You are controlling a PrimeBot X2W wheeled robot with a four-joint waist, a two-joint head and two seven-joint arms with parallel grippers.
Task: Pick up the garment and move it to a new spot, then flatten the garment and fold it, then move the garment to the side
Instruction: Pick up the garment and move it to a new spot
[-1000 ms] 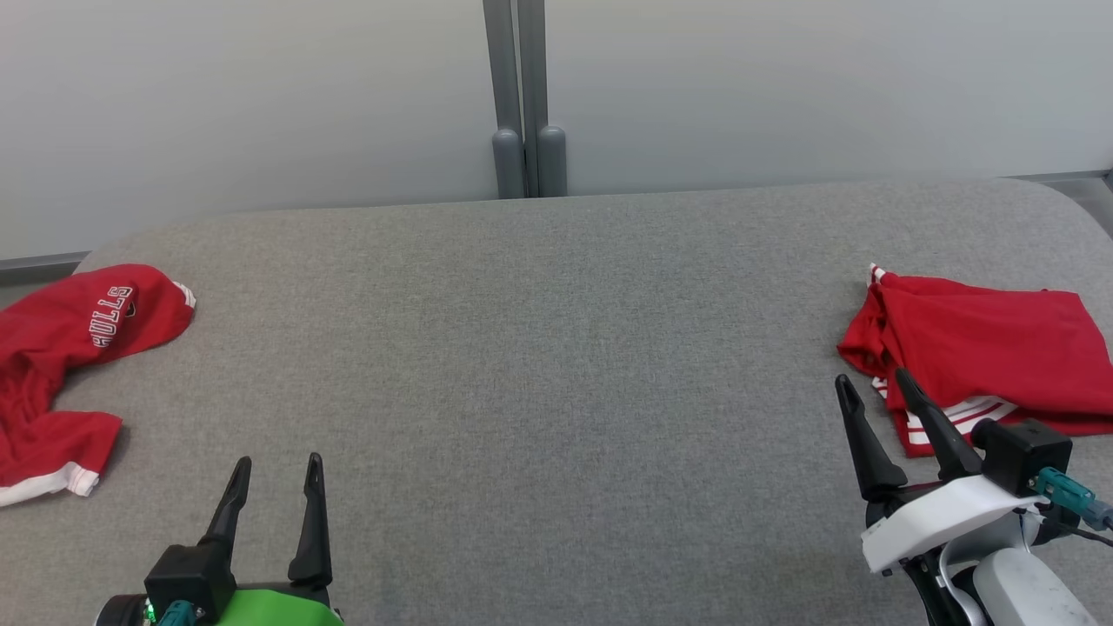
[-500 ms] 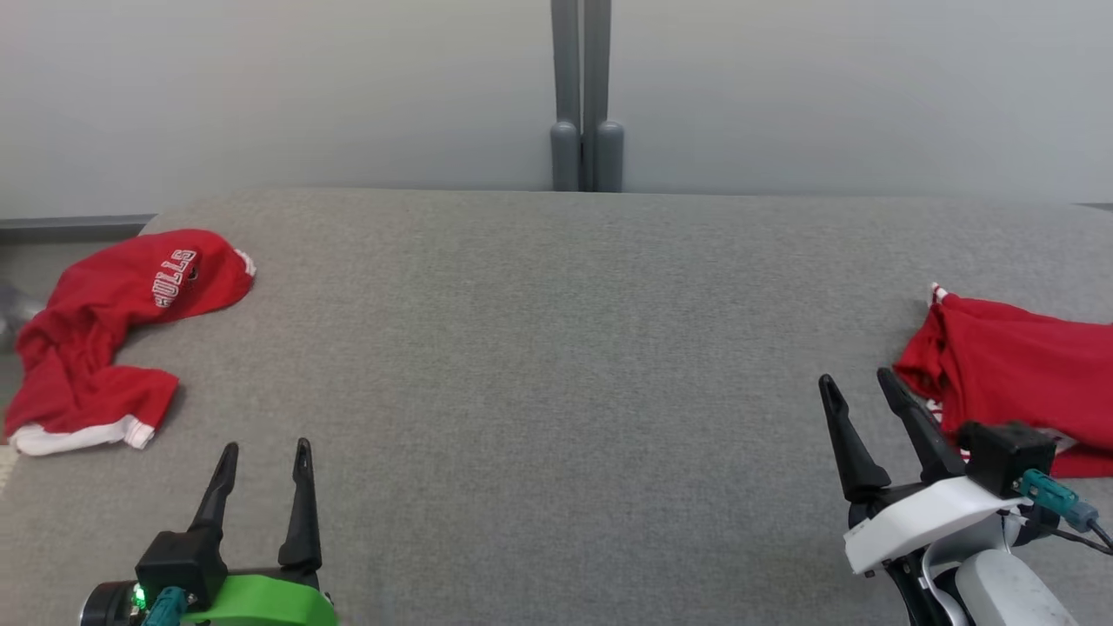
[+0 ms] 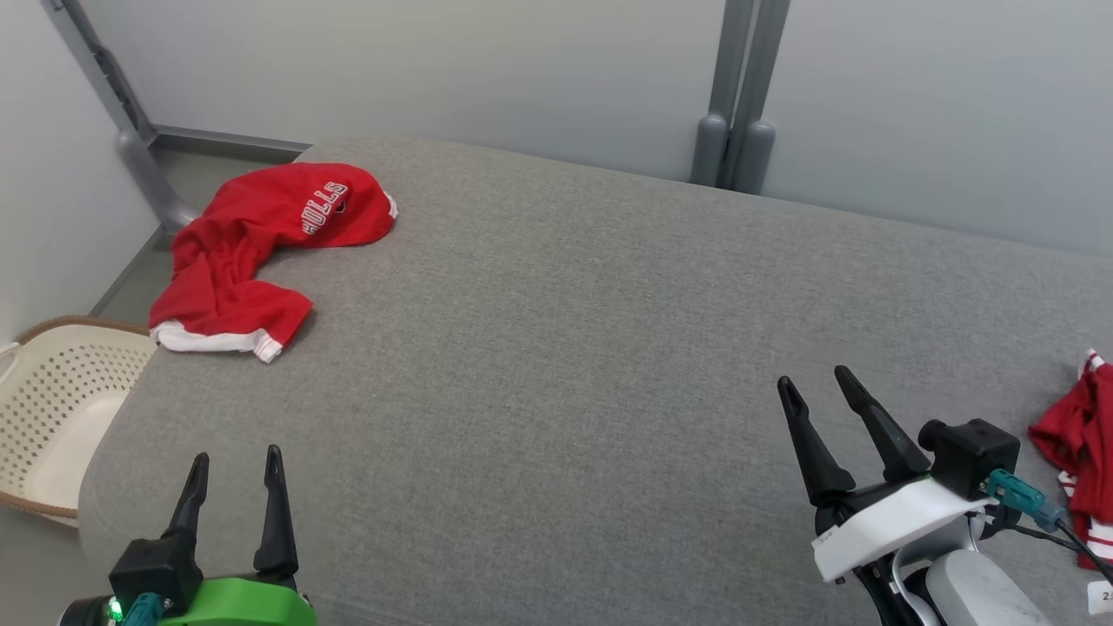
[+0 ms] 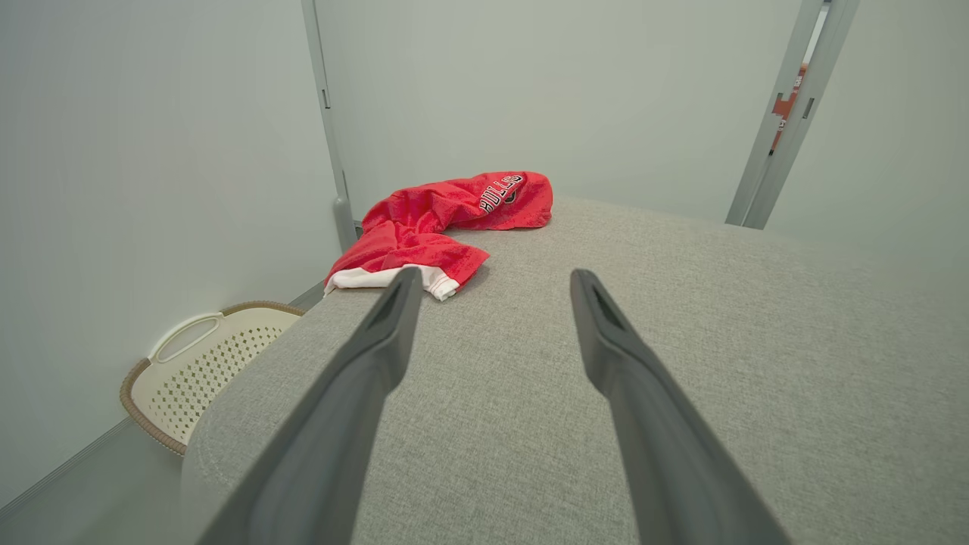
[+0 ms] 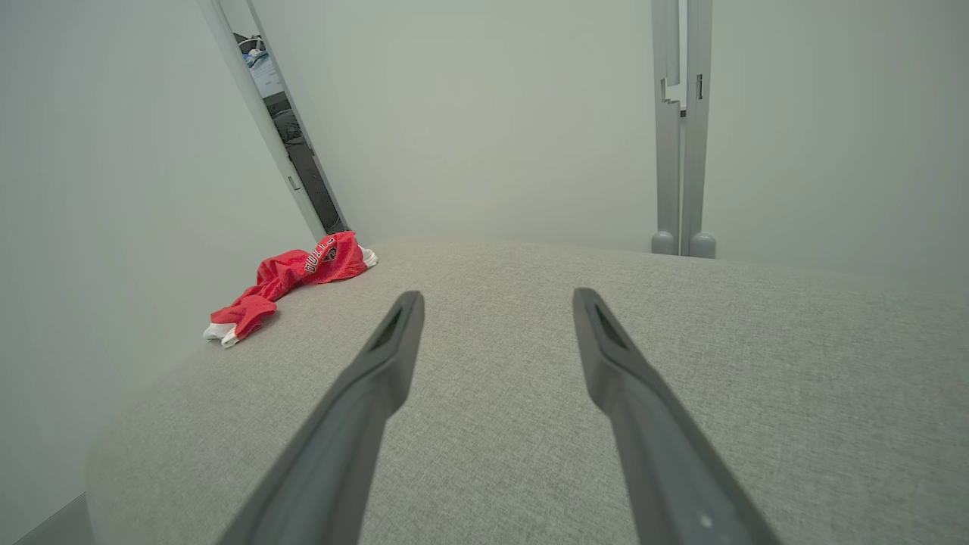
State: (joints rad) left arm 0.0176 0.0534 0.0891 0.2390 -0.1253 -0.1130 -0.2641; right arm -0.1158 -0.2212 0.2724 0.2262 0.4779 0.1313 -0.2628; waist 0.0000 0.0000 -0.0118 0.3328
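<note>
Both grippers spread wide and empty.
The left gripper [image 3: 237, 454], two long dark fingers on a green wrist [image 3: 235, 602], and the right gripper [image 3: 813, 376], dark-fingered on a white wrist shell [image 3: 887, 520], point forward, holding nothing.

Bright, even, diffuse light, soft shadows, wide-angle wrist distortion, sharp focus

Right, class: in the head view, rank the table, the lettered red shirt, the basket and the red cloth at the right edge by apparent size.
Largest: table.
Next: red shirt and basket look about alike; the basket is cut by the frame, so I leave them tied.
Smallest: red cloth, also cut off.
</note>
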